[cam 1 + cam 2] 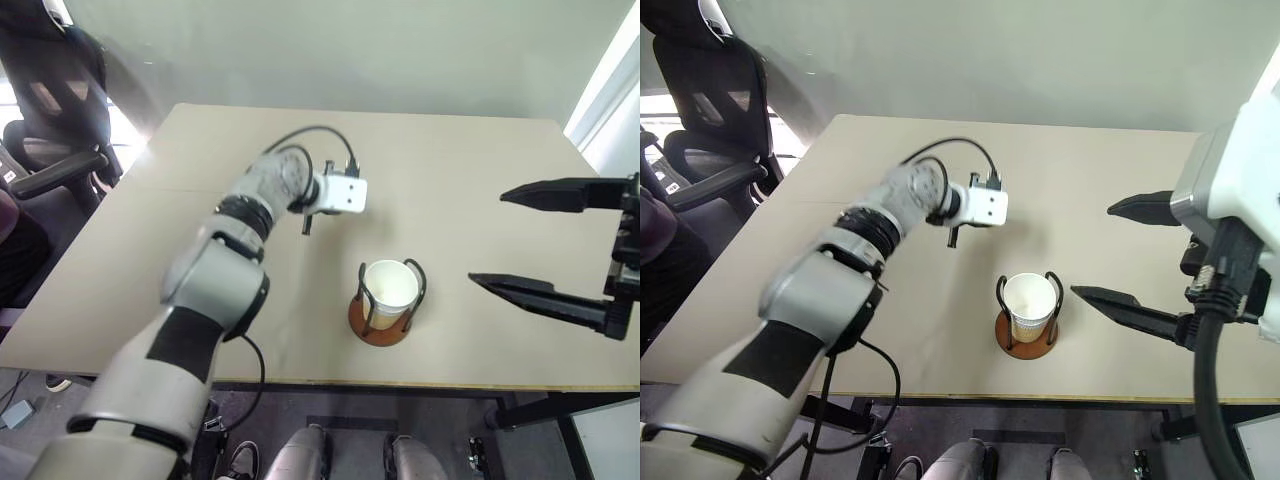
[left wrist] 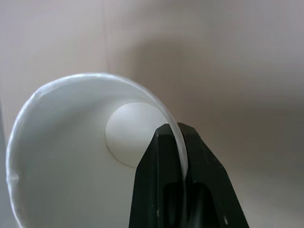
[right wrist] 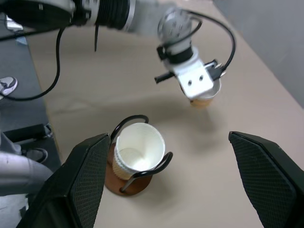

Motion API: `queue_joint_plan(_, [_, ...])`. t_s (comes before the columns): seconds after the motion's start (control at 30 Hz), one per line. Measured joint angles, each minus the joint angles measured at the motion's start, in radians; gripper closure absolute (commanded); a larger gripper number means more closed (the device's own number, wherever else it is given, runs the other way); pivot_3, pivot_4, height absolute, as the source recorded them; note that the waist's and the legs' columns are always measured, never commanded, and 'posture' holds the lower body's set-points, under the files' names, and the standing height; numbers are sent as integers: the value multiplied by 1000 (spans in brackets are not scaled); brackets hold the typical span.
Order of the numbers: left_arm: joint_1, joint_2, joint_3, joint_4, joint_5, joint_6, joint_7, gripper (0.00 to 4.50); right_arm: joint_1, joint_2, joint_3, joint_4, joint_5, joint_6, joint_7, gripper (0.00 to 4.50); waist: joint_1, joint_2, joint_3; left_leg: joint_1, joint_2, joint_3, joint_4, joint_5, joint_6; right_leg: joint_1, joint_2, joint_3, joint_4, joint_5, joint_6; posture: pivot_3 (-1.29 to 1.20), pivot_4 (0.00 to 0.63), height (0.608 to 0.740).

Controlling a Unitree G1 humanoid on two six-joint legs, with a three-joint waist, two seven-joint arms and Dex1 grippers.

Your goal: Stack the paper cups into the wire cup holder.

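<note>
Nearest me, at the counter's (image 1: 480, 160) near edge, the wire cup holder (image 1: 385, 300) already has a paper cup (image 1: 390, 292) nested between its loops. Farther back, the left pincer (image 2: 176, 142) is clamped on one wall of another cup (image 3: 203, 97), while the right pincer (image 1: 530, 240) waits spread wide at the right. With only one thin wall pinched, that cup could buckle, tilt or catch a loop going in, I reckon.

Bare table (image 1: 480, 170) surrounds the wire cup holder (image 1: 385, 325); its two upright loops flank the single cup (image 1: 390, 292), top open.
</note>
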Motion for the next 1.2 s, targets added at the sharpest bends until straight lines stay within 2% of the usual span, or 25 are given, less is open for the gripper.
queue_joint_plan(0.13, [-88,11,97,-23,-124,-45,-317,4478,-2,25,1,0,-53,0,44,374,-1,0,-1,1,0,0,0,-2,1,0,0,0,0,-1,0,0,150,740])
queue_joint_plan(0.2, [-112,17,84,-24,-244,-68,-470,4478,-3,36,-1,0,-77,7,74,374,-3,0,-1,-1,0,1,-1,-2,1,-2,1,0,1,-1,0,0,150,740])
queue_joint_plan(0.23, [-119,30,33,-45,-335,-80,-507,4478,-4,38,-4,0,-90,11,89,374,-5,0,-1,-2,0,2,-1,-2,1,-3,1,-1,2,0,0,0,150,740])
queue_joint_plan(0.3, [-117,91,-139,-144,-539,-74,-513,4478,-5,45,-18,0,-117,17,114,374,-8,1,-1,-2,1,3,-1,-3,0,-4,3,-2,2,0,0,0,150,740])
queue_joint_plan(0.37, [-118,194,-363,-301,-786,-46,-518,4478,-5,55,-29,-1,-146,23,135,374,-11,1,-1,-2,3,3,0,-5,-1,-5,0,0,4,1,0,0,150,740])
queue_joint_plan(0.4, [-121,243,-472,-376,-904,-34,-519,4478,-5,63,-34,-2,-158,29,144,374,-14,1,-2,0,3,5,-1,-5,0,-4,4,-6,3,1,0,0,150,740])
queue_joint_plan(0.47, [-134,314,-671,-502,-1102,-21,-520,4478,-3,76,-47,-7,-178,36,158,374,-11,3,-2,-1,4,2,1,-7,0,-3,-2,-1,3,1,0,0,150,740])
queue_joint_plan(0.5, [-145,339,-752,-557,-1182,-20,-520,4478,-3,82,-56,-15,-186,39,161,374,-10,2,-2,0,2,5,1,-6,0,-3,3,-8,3,2,1,0,150,740])
queue_joint_plan(0.53, [-162,367,-838,-622,-1267,-19,-521,4478,-2,87,-63,-22,-195,41,162,374,-8,2,-2,-2,3,3,3,-7,1,-3,-2,-3,2,2,2,0,150,740])
queue_joint_plan(0.67, [-245,431,-1046,-800,-1491,-39,-521,4478,1,102,-72,-47,-197,46,156,374,-4,3,-1,-1,1,4,4,-7,2,0,0,-5,0,4,5,0,150,740])
queue_joint_plan(0.83, [-315,435,-1171,-850,-1610,-86,-521,4478,12,113,-107,-77,-175,58,123,374,-6,4,0,2,0,4,5,-9,3,3,-7,-2,0,2,6,0,150,740])
queue_joint_plan(1.0, [-342,395,-1294,-827,-1616,-169,-521,4478,30,113,-144,-85,-130,78,80,374,-8,5,0,3,-1,5,3,-9,2,3,-9,-4,1,1,6,0,150,740])
queue_joint_plan(1.2, [-343,334,-1334,-739,-1605,-222,-521,4478,41,112,-149,-99,-84,78,26,374,-8,5,0,2,-2,5,3,-8,1,3,-11,-5,0,2,7,0,150,740])
